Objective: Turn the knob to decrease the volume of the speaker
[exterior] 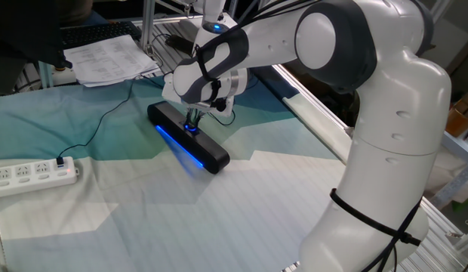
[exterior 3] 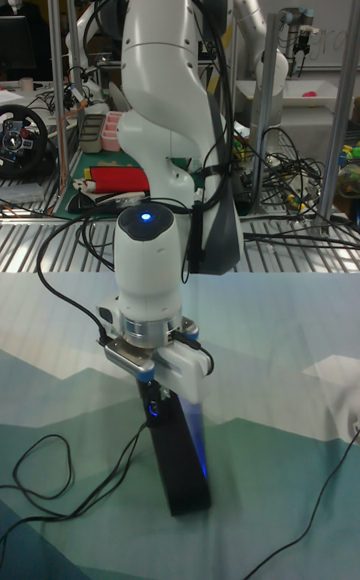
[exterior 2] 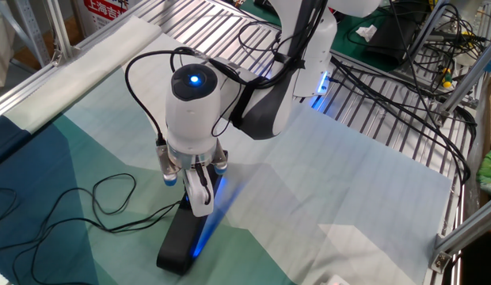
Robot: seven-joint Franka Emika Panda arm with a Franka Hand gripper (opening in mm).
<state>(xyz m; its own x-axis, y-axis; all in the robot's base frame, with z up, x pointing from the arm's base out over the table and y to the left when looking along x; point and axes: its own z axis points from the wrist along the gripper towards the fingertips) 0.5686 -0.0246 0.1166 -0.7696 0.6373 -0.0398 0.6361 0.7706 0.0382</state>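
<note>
so, gripper (exterior: 192, 121) down on the speaker (exterior: 188, 137), fingers (exterior: 195, 117) clenched on the knob (exterior 3: 152, 408) near the middle of the bar. speaker lying flat on the teal-and-white cloth (exterior: 143, 211) over the desk, blue strip glowing along one long edge.

one fixed view: gives the speaker nearly whole, plus the white power strip (exterior: 33, 174) off at the left edge and a thin black cable (exterior: 98, 121) across the cloth. knob mostly hidden there behind the fingers.

other fixed view: looks down past the wrist, so the knob is covered completely; only the near end of the speaker (exterior 2: 184, 237) pokes out.

tall fixed view: the knob's blue ring clearly showing, just under the gripper (exterior 3: 150, 390).
</note>
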